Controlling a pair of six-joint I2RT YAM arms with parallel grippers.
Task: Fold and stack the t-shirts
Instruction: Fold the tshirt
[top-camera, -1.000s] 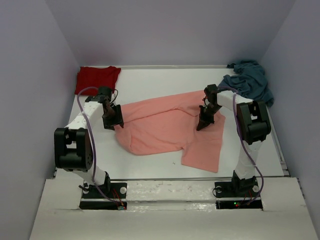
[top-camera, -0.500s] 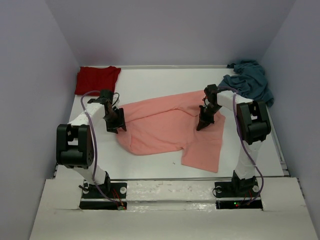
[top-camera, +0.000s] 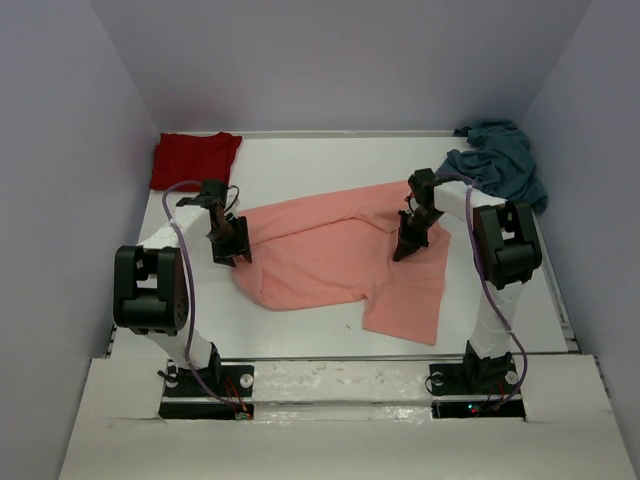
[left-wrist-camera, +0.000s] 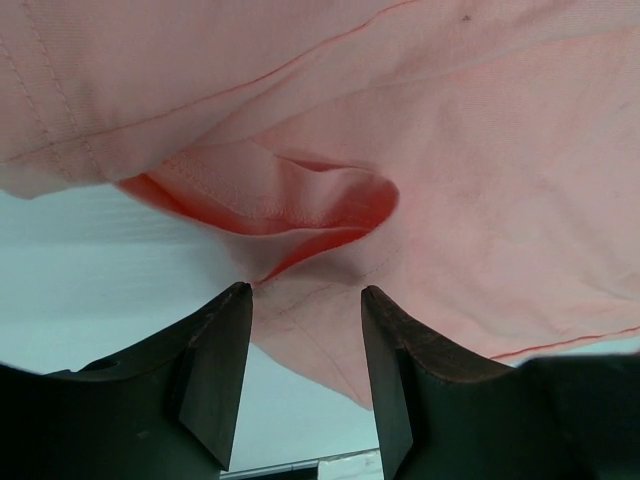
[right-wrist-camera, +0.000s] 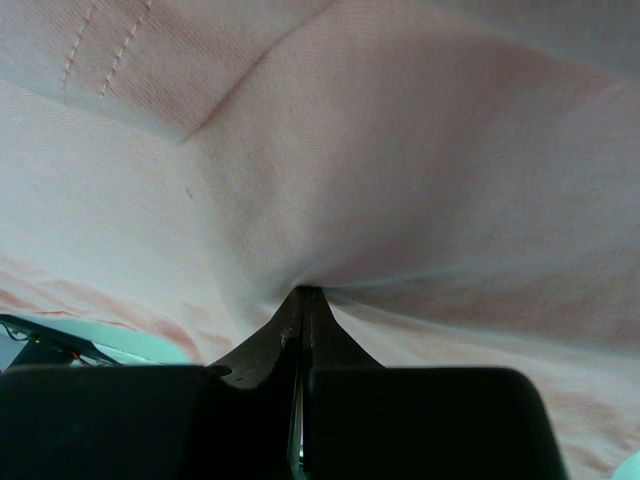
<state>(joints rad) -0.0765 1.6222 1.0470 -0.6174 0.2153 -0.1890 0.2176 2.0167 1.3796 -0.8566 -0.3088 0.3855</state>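
Note:
A salmon-pink t-shirt (top-camera: 330, 255) lies spread and rumpled across the middle of the table. My left gripper (top-camera: 233, 250) stands open at the shirt's left edge. In the left wrist view its fingertips (left-wrist-camera: 305, 290) straddle a folded hem of the pink cloth (left-wrist-camera: 450, 150) without closing on it. My right gripper (top-camera: 405, 248) is shut on the shirt's upper right part. In the right wrist view the cloth (right-wrist-camera: 400, 150) puckers at the closed tips (right-wrist-camera: 305, 292). A dark red t-shirt (top-camera: 195, 158) lies folded at the back left. A teal-blue t-shirt (top-camera: 497, 162) is bunched at the back right.
White table top (top-camera: 300, 160) with walls on three sides. A raised rim (top-camera: 330, 356) runs along the near edge in front of the arm bases.
My left gripper has shifted slightly right and nearer, closing in on the pink shirt's left edge. The right gripper and the shirts have not moved.

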